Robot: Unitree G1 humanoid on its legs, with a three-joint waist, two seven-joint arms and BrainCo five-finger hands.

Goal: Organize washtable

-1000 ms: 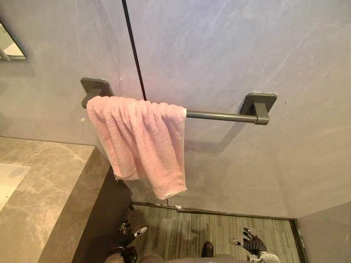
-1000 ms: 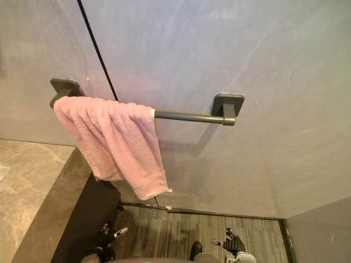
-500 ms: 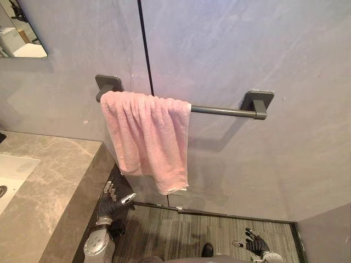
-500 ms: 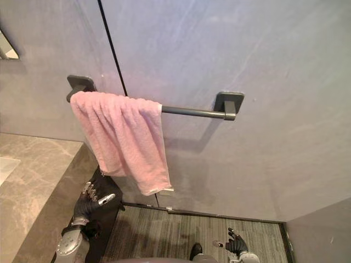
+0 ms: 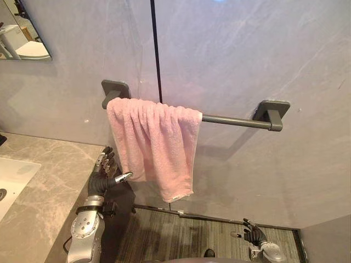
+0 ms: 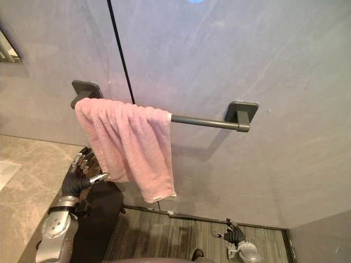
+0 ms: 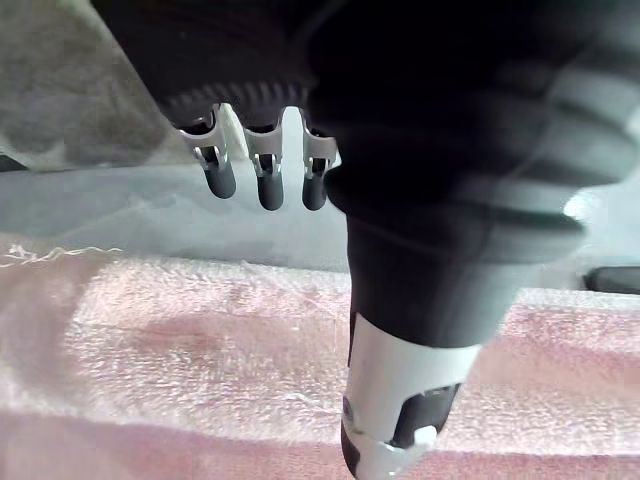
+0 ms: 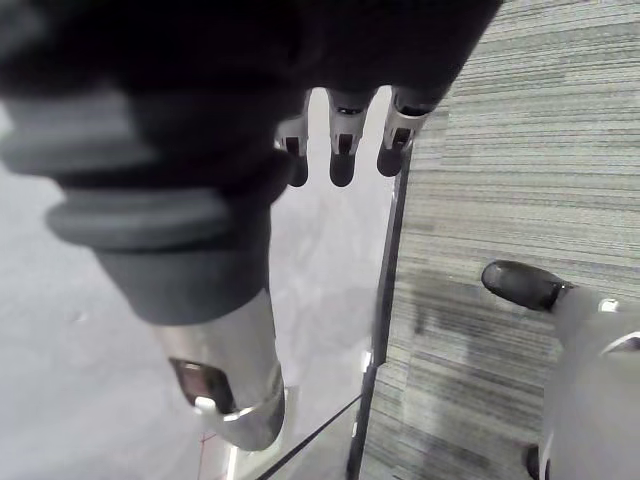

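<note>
Your left hand has come up since half a second ago, from down beside the dark cabinet face to level with the counter's edge, at about 8 o'clock in the head view. The whole view has also shifted a little, so the camera moved too. The hand's fingers are straight and loosely spread and hold nothing. The thumb reaches out towards the lower left edge of the towel; you cannot tell whether the tip touches the cloth.

The towel is pink terry, soft and ribbed into vertical folds. It is draped over the left end of a slim dark metal rail, just left of centre. Its hemmed lower corner hangs lowest on the right side. The rail ends in two flat, rounded-square brackets fixed to a smooth grey wall with faint veining. A thin black seam runs down the wall behind the towel.

The counter, at 8 o'clock, is polished grey-brown marble with pale veins. A white basin is set into it at 9 o'clock. A mirror sits at 10 o'clock.

Your right hand hangs low at 5 o'clock over the striped grey floor, fingers relaxed and empty.
</note>
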